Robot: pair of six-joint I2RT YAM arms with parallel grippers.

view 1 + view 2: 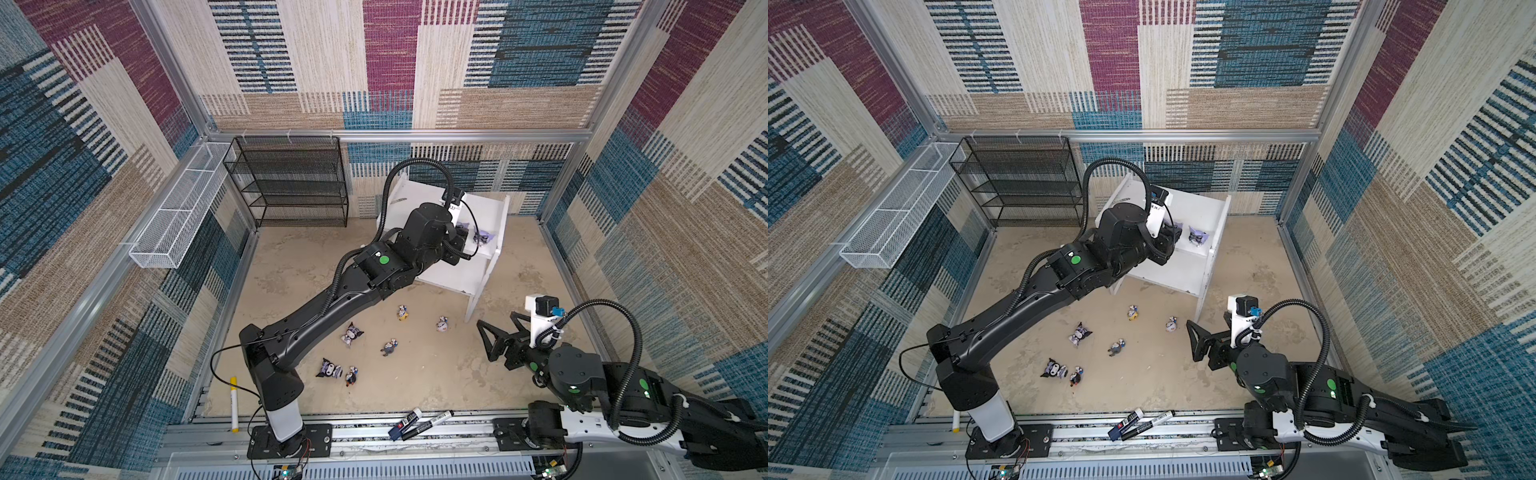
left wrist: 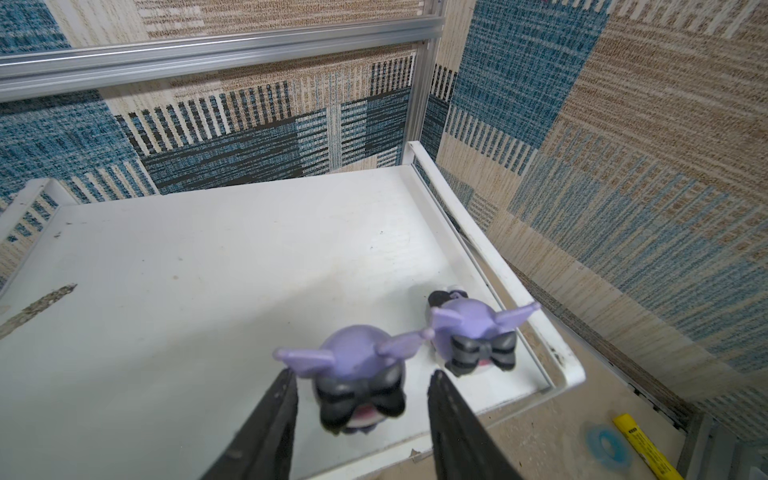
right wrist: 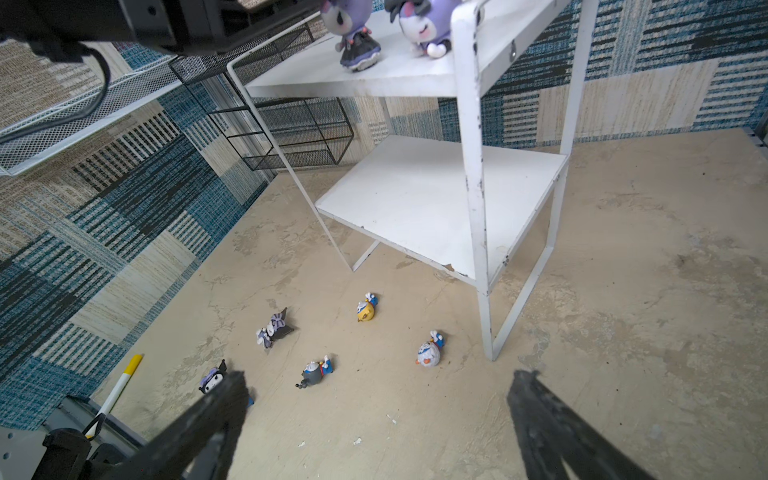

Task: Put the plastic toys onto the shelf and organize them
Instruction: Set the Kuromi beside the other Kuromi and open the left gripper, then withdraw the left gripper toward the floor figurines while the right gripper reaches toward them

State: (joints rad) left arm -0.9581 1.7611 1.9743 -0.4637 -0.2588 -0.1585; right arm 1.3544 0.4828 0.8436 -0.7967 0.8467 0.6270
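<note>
The white shelf stands at the back right. Two lilac-hooded plastic toys stand upright on its top tier. My left gripper is open around the nearer toy, with a gap showing at each finger. The other toy stands beside it near the shelf's edge. On the floor lie two black-hooded toys and several small ones. My right gripper hangs open and empty above the floor, by the shelf's front leg.
A black wire rack and a long white wire basket stand at the back left. Marker pens lie on the front rail, and a yellow-capped one near the left arm's base. The shelf's lower tier is bare.
</note>
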